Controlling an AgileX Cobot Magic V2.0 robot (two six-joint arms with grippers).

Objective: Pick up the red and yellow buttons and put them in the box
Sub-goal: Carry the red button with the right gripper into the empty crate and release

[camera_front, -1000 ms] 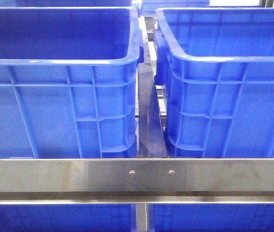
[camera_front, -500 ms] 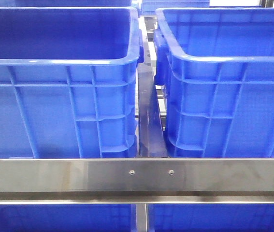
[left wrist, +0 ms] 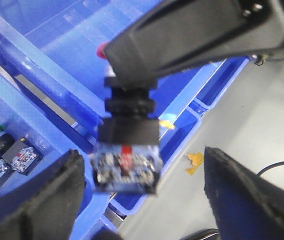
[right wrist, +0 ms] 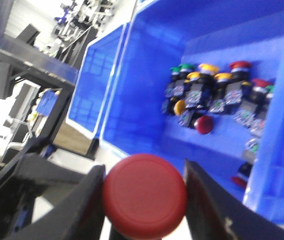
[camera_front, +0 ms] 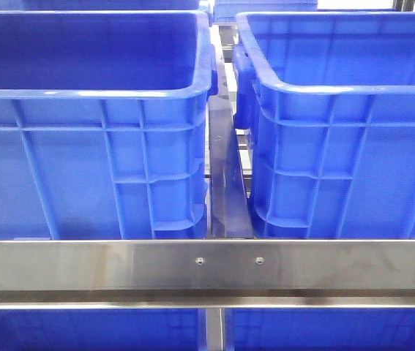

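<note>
In the front view neither arm showed. The left bin [camera_front: 83, 146] and the right bin [camera_front: 339, 146] stood side by side behind a steel rail [camera_front: 207, 267], with a narrow gap between them, and their floors could not be seen from there.

The left gripper [left wrist: 142, 200] was spread wide with nothing in it, its two padded fingers [left wrist: 46, 200] well apart. The red button [left wrist: 127, 150] hung in the open space between them and touched neither. Its long axis ran roughly along the left gripper's line of sight. The terminal block faced the left wrist, and the red cap was turned away at the far end. It lay straight ahead of the left hand, so I judged that closing on the block would need a short advance and no turn.

The right gripper [left wrist: 131, 65] came in from above and was clamped on the button's collar. In the right wrist view the cap sat squarely between that gripper's fingers [right wrist: 202, 200] and filled the gap. The right arm was therefore the one carrying the button, high above the bins and tilted down.

Beyond the cap a blue bin [right wrist: 147, 75] held a heap of buttons [right wrist: 217, 95] against its far wall. Which bin was the target box I could not tell.
</note>
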